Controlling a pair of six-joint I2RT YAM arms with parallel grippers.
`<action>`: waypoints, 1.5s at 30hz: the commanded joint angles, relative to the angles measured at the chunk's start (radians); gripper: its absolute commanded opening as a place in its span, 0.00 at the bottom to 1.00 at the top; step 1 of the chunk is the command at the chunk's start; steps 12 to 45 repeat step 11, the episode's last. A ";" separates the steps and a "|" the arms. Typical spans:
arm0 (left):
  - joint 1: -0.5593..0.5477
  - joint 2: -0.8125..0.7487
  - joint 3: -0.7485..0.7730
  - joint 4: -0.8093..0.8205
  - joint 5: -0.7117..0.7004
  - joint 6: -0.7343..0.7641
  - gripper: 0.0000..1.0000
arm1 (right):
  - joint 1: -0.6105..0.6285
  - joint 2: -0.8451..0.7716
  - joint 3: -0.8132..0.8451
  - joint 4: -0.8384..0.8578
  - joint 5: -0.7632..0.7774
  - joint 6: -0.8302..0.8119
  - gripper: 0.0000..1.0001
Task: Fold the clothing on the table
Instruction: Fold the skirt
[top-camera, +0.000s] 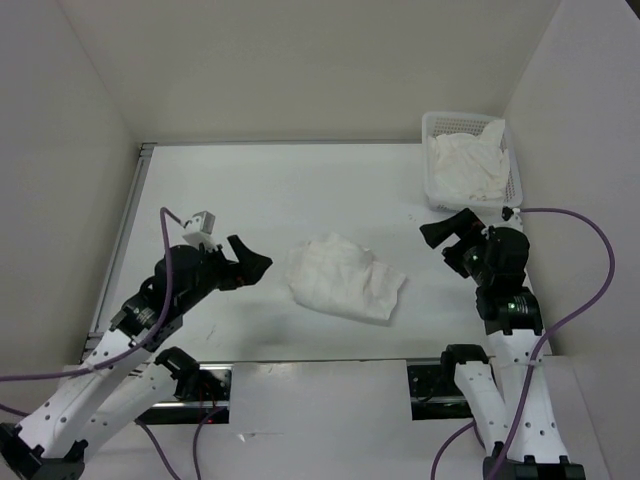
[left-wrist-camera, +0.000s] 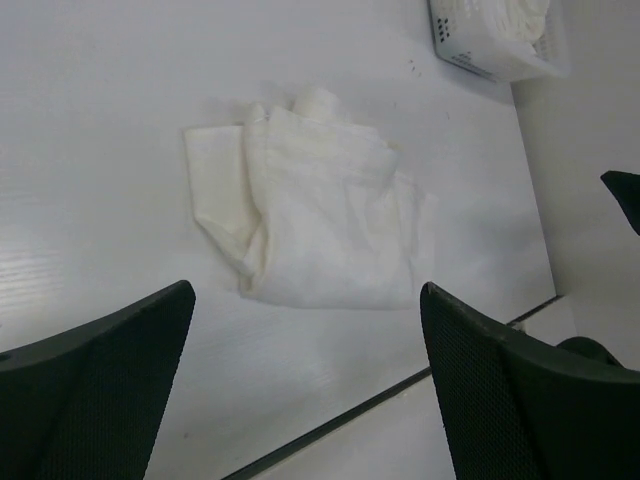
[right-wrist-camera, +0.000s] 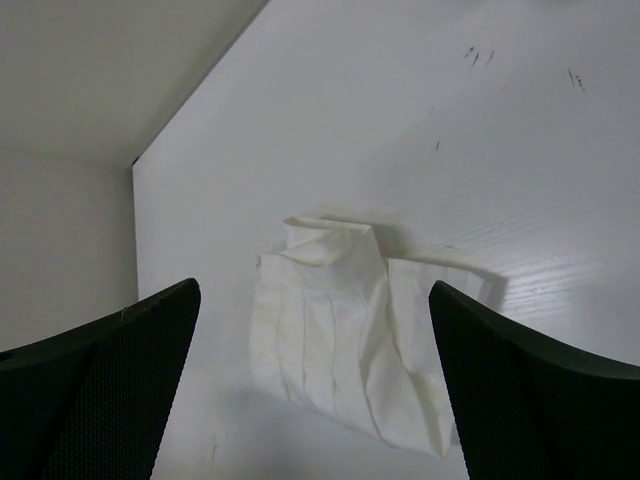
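Black left gripper (top-camera: 252, 260) and right gripper (top-camera: 440, 242) spread, nothing grasped; white pleated fabric garment (top-camera: 343, 278) judged part-folded; edge grasp needed next.

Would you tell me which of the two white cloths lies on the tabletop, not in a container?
The pleated garment at the middle of the table; the other cloth is heaped in the mesh basket at the far right corner.

I saw soft, even overhead light. The white worktop (top-camera: 300, 180) looked slightly washed out, shadows were faint, and both wrist views were a little soft.
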 joint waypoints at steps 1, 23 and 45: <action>0.006 -0.071 -0.028 -0.091 -0.110 -0.020 1.00 | -0.003 0.002 -0.008 -0.002 -0.023 -0.010 1.00; 0.016 -0.104 -0.046 -0.116 -0.128 -0.060 1.00 | -0.003 -0.016 -0.017 -0.002 -0.014 -0.010 1.00; 0.016 -0.104 -0.046 -0.116 -0.128 -0.060 1.00 | -0.003 -0.016 -0.017 -0.002 -0.014 -0.010 1.00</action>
